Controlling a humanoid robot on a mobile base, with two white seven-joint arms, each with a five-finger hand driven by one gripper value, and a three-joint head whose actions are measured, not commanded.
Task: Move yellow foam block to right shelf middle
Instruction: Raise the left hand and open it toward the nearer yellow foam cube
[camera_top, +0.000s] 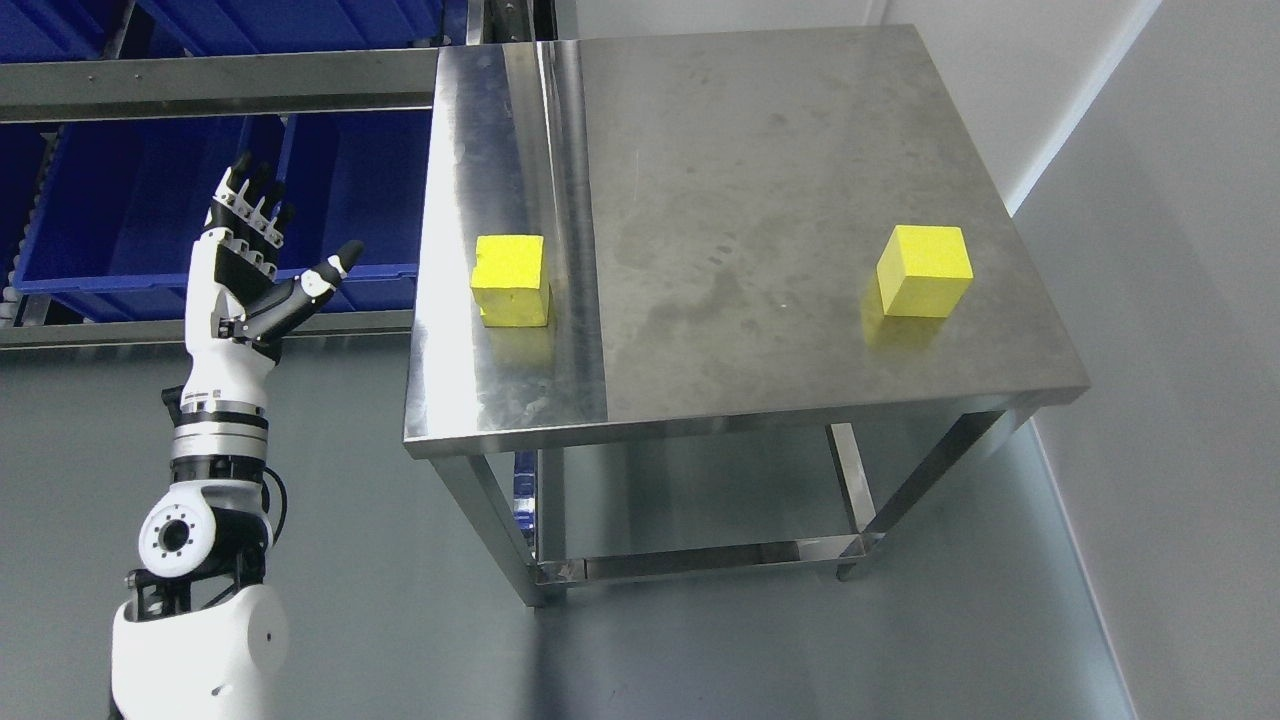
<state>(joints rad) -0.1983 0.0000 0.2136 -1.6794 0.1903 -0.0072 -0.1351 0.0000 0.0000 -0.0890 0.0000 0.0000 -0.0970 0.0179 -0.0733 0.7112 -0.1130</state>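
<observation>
Yellow foam block (512, 280) sits on the steel surface (760, 160) close to its left edge, a little nearer the front edge than the back, resting flat with nothing touching it. A second yellow foam block (925, 270) of the same look sits near the right edge of the surface, well apart from the first. The left hand (245, 290) is raised off the left edge of the surface, beside it and not over it, apart from both blocks. Its fingers (255, 205) are spread and point upward, the thumb angled out toward the surface, and they hold nothing. Behind the hand, blue bins (140, 200) sit on a shelf rack (200, 85) past the surface's back left corner.
</observation>
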